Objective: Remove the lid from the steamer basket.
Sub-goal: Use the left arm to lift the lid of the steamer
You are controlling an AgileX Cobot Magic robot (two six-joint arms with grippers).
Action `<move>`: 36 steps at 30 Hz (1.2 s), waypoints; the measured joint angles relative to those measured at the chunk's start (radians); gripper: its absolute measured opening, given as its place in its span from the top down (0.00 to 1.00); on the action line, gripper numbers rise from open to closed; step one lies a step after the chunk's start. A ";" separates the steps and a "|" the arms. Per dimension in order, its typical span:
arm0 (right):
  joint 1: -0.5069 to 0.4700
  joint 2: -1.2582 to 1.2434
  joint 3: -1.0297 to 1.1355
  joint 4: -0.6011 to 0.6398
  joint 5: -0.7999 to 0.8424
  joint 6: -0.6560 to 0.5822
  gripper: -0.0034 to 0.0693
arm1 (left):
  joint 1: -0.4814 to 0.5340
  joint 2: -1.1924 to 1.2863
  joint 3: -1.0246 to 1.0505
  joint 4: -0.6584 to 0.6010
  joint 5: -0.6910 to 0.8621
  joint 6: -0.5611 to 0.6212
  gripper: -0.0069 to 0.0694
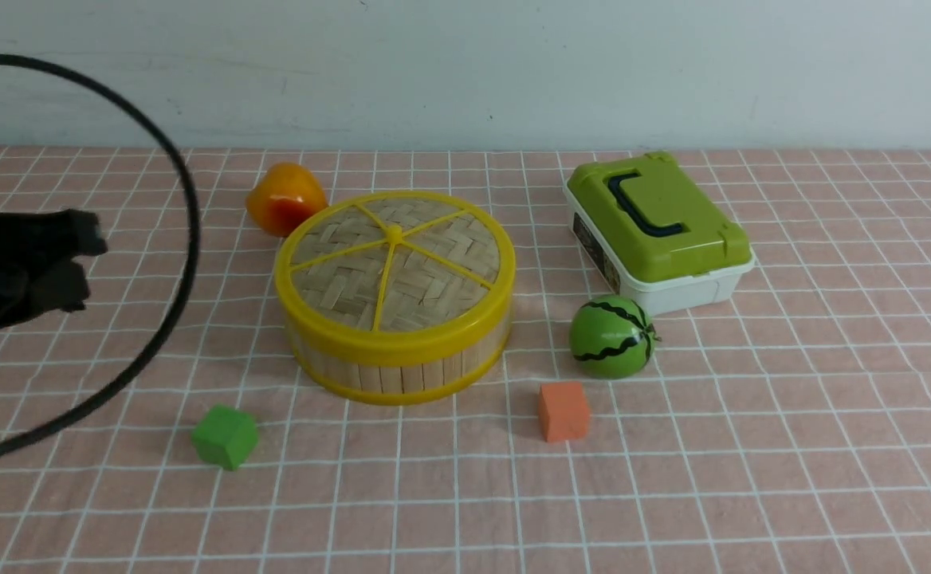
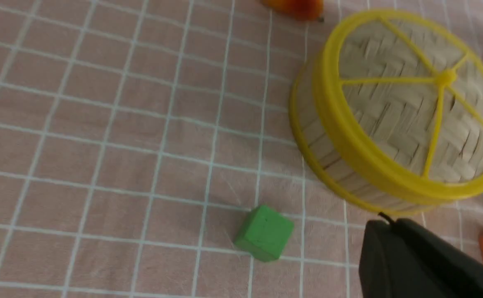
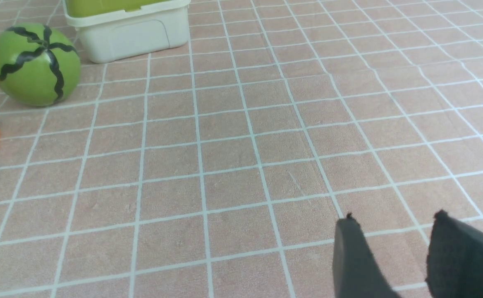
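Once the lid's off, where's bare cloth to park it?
Free: the near strip in front of the green cube and orange cube; everything right of the box and watermelon. Crowded: around the steamer basket.

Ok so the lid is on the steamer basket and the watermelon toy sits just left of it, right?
Not quite: the lid is on the steamer basket, but the watermelon toy sits to its right, not left. The front view shows it.

We see a green cube [image 1: 225,436] and an orange cube [image 1: 563,410] on the counter [image 1: 752,478]. A toy watermelon [image 1: 612,336] sits near a green-lidded box [image 1: 657,231].
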 joint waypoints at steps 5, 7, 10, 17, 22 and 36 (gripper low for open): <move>0.000 0.000 0.000 0.000 0.000 0.000 0.62 | -0.011 0.257 -0.213 -0.147 0.144 0.156 0.93; 0.000 0.000 0.000 0.000 0.000 0.000 0.62 | -0.046 0.360 -0.312 -0.141 0.179 0.174 0.93; 0.000 0.000 0.000 0.000 0.000 0.000 0.62 | -0.115 0.445 -0.422 -0.076 0.175 0.152 0.93; 0.000 0.000 0.000 0.000 0.000 0.000 0.62 | -0.274 0.588 -0.613 0.135 0.097 0.059 0.93; 0.000 0.000 0.000 0.000 0.000 0.000 0.62 | -0.311 0.690 -0.719 0.190 0.069 0.017 0.88; 0.000 0.000 0.000 0.000 0.000 0.000 0.62 | -0.321 0.810 -0.824 0.199 0.097 0.000 0.41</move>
